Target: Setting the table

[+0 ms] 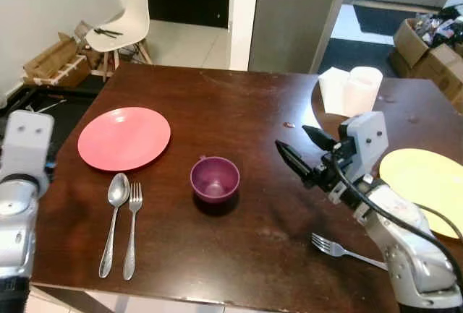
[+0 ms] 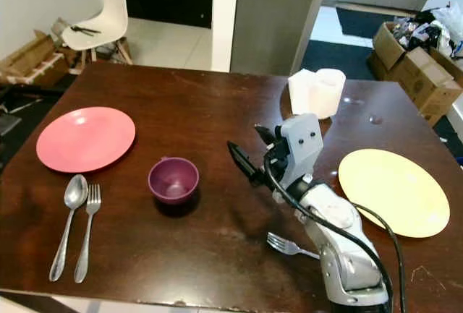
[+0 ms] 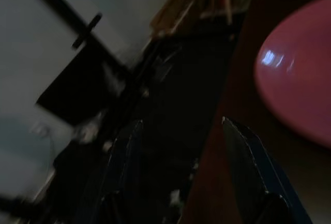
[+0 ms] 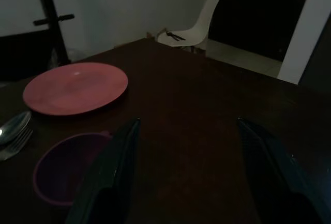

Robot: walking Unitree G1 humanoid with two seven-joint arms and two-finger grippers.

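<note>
Cup (image 1: 215,178) is sitting upright near the middle of the table (image 1: 239,103); I'm using it as my landmark. From the left eye, I'm seeing the pink plate (image 1: 124,138) to the left of the cup and farther back, with a spoon (image 1: 113,219) and fork (image 1: 132,226) lying side by side left of the cup, nearer the front edge. My right gripper (image 1: 302,149) is hovering to the right of the cup, fingers spread and grasping nothing. A yellow plate (image 1: 423,183) is lying well right of the cup, a second fork (image 1: 343,250) is resting front-right of it, and a white roll (image 1: 362,89) is standing back-right. A white chair (image 1: 123,20) is standing beyond the table.

From the left wrist, I'm looking along my left gripper (image 3: 181,162), hanging off the table's left edge beside the pink plate, fingers parted and empty.

From the right wrist, I'm seeing spread fingers (image 4: 111,177) pointing past the cup toward the table's far edge.
</note>
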